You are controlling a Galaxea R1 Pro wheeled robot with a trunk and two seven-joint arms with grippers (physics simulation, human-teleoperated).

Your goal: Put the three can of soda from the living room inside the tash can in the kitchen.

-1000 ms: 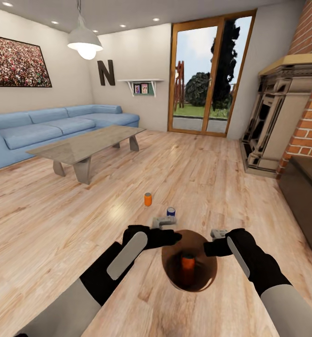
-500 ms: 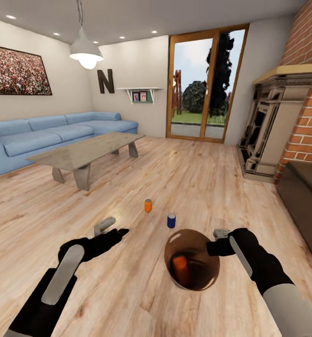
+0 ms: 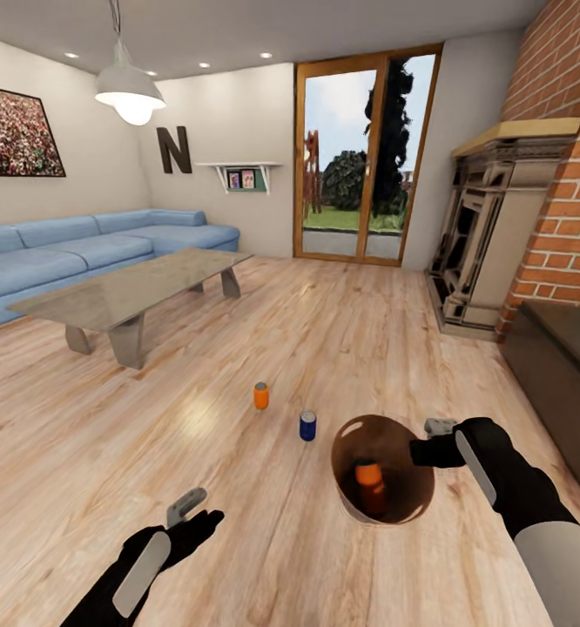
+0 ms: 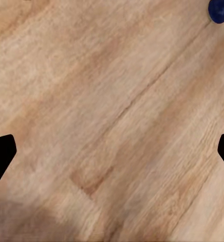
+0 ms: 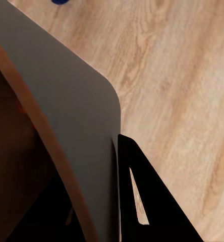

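Right gripper (image 3: 433,433) clamped on the bin (image 3: 386,509) rim, lower right. One orange can (image 3: 369,481) inside. Left gripper (image 3: 186,506), lower left, fingers spread wide.

Living room: sofa (image 3: 81,248), fireplace (image 3: 482,235)

The room is seen from head height, forward and down across the floor (image 3: 342,331) toward the glass door (image 3: 364,157) at the far wall, with the sofa (image 3: 90,248) far left and the fireplace (image 3: 490,235) right. The floor planks are viewed from close above by the left wrist camera, the blue can (image 4: 221,10) caught at one edge. The bin (image 5: 66,126) wall is viewed at very close range by the right wrist camera. The bin (image 3: 386,479) and blue can (image 3: 307,426) are shared with the head view.
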